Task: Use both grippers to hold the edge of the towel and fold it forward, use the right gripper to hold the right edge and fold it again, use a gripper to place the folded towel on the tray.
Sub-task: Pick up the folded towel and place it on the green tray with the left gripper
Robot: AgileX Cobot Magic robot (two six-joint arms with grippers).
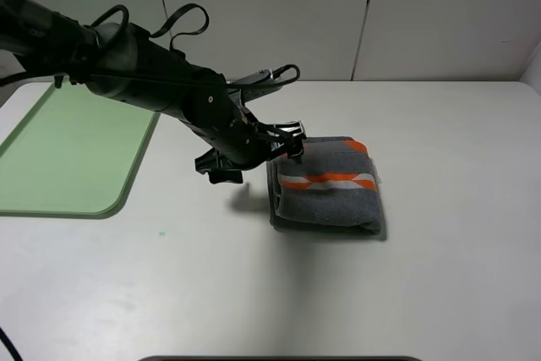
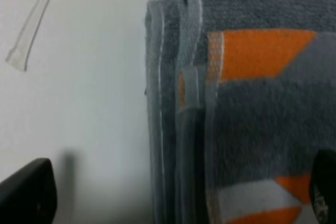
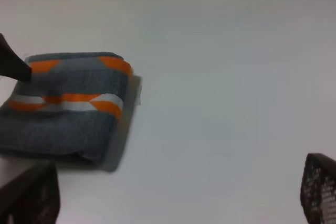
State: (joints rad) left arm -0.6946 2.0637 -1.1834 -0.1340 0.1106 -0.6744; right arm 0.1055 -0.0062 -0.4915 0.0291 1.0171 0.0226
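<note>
Partly hidden: left gripper (image 1: 283, 143) covers towel (image 1: 328, 192) left edge.

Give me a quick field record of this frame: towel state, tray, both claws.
towel: dark grey terry cloth towel with orange-and-white band, folded into a compact stack, lying on the white table
towel location: right of the tray, not on it
tray: pale green rectangular plastic tray at the table's left, nothing on it
left claw: open, at the towel's left hemmed edge, fingertips either side of it, not closed on it
right claw: open, holding nothing, away from the towel
remaining step: towel onto tray
</note>
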